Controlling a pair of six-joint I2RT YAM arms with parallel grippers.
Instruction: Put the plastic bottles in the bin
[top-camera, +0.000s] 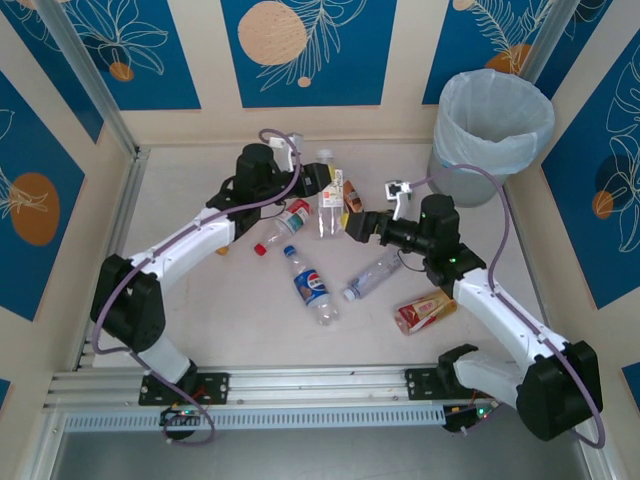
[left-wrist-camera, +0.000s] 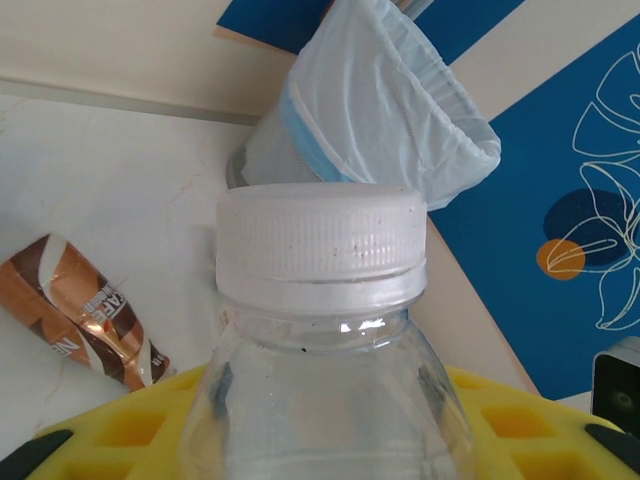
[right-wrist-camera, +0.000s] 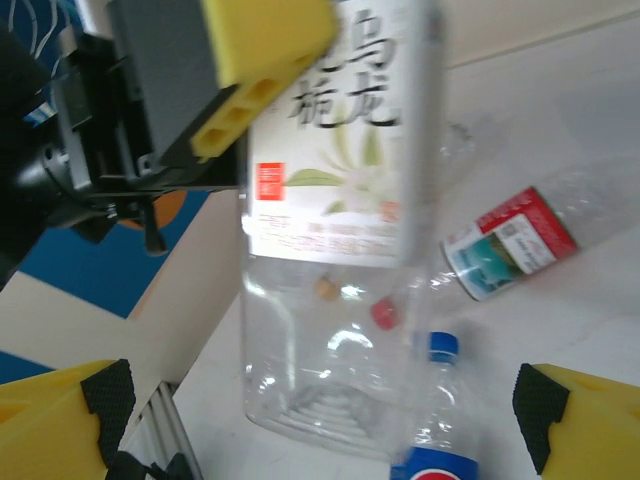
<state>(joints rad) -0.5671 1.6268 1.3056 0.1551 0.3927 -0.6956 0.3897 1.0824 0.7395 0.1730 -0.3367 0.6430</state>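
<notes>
Bin (top-camera: 495, 115) with a pale bag inside is stood at the far right corner of the table (top-camera: 200, 300), its mouth up and wide

Left gripper (top-camera: 326, 186) is clamped on a tall bottle (right-wrist-camera: 335, 200), which is held up off the table, well apart from the bin. Right gripper (top-camera: 352, 224) is spread wide just beside that bottle, and nothing is held in it

Other bottles are seen lying on the table, such as the Pepsi bottle (top-camera: 312, 285) and a squashed one (top-camera: 425, 310) near the right arm

The tall bottle is judged to be empty, so it is very light. Its thin sides can be squashed with ease, and they are smooth and slippy, so they should be squeezed only softly. The neck is hard, so the best hold is thought to be just under the white cap (left-wrist-camera: 320, 245)
</notes>
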